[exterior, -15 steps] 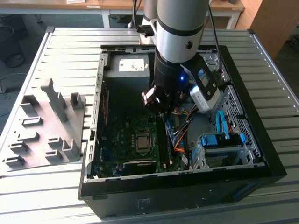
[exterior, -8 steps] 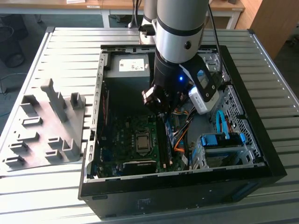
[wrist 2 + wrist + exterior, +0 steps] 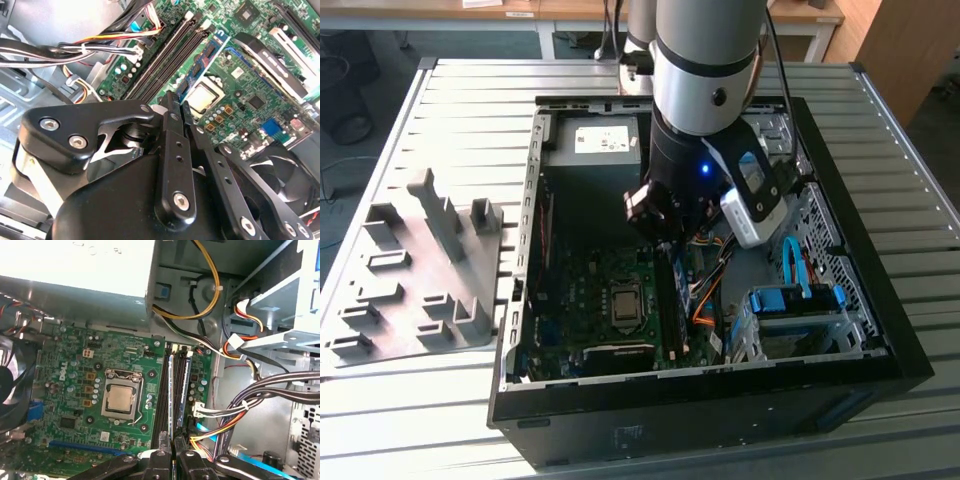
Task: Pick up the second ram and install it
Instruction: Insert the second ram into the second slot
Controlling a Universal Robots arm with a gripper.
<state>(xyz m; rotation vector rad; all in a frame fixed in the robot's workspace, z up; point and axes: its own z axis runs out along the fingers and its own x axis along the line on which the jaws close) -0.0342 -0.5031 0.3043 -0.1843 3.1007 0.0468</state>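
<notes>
We find the jaws of the gripper (image 3: 172,444) drawn narrow. The two black fingers (image 3: 169,135) stand nearly parallel with a thin slit between them. In both wrist views the second ram (image 3: 173,395) runs edge-on straight into that slit, and we judge the jaws closed across the flat faces of its near end, low over the board. The stick stands upright on its long edge in line with the long black sockets (image 3: 163,390), beside the processor (image 3: 120,400). Whether its contact edge is fully home we cannot tell. In the second wrist view its pale bluish label shows, and the rest of its length reaches away from the jaws. A further pale strip lies along the neighbouring socket in the first wrist view, and we cannot tell whether that is another stick. In our judgement the part is light, thin and stiff, with smooth faces, and it is fragile: the chips and contact edge would tolerate no scraping, and the board no twisting. The proper hold is across the two flat faces near the top edge, clear of the contacts. A grip at one end, as here, gives leverage that could tilt it. Around the sockets lies the green motherboard (image 3: 75,390), with a bundle of cables (image 3: 260,395) just beside. All of this sits within the open computer case (image 3: 530,200), which rests on the ribbed table (image 3: 470,120). The grey tray (image 3: 410,290) stands well apart, toward the exterior view's left.
</notes>
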